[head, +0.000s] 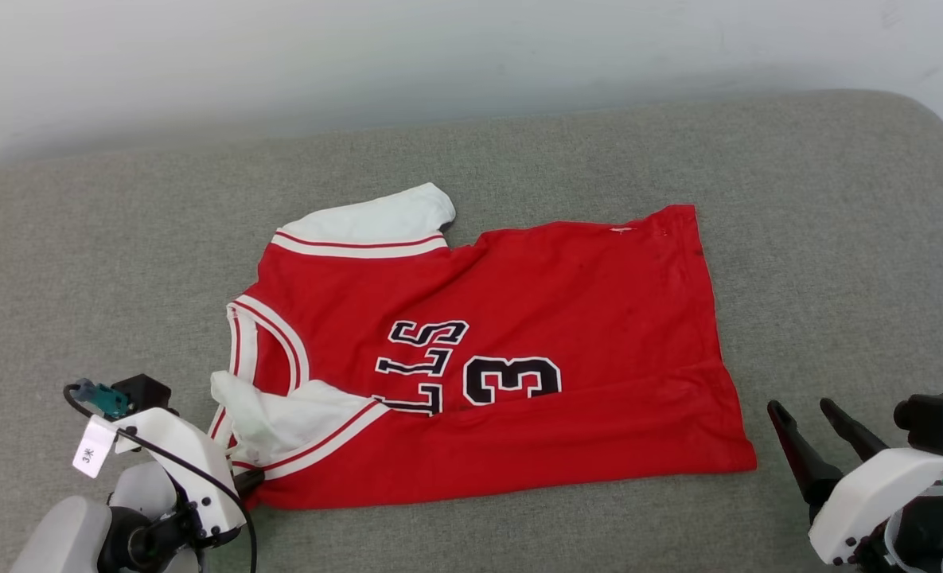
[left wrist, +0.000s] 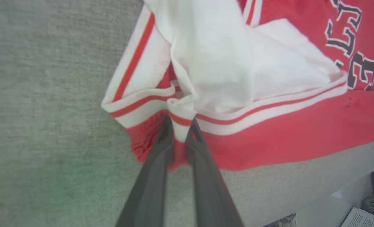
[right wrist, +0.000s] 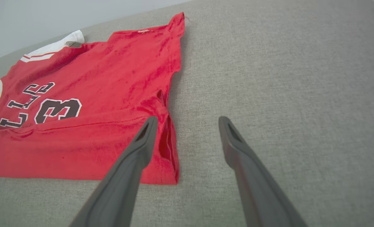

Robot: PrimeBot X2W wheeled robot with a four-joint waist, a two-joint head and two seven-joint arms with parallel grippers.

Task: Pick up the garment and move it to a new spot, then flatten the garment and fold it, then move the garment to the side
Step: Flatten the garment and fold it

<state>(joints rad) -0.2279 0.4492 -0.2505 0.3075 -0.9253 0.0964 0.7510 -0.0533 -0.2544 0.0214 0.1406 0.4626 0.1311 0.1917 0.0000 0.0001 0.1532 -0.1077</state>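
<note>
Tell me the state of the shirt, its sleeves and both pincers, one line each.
Shirt: front up, near side folded in over the front.
Near sleeve: crumpled over the chest.
Far sleeve: laid out.
Left pincer: shut on the shirt.
Right pincer: open, empty, beside the shirt.

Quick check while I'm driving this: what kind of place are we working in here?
Probably an indoor test room or lab: a grey fabric-covered padded surface with a rounded corner, a plain white wall right behind it, and a red garment laid out on it.
</note>
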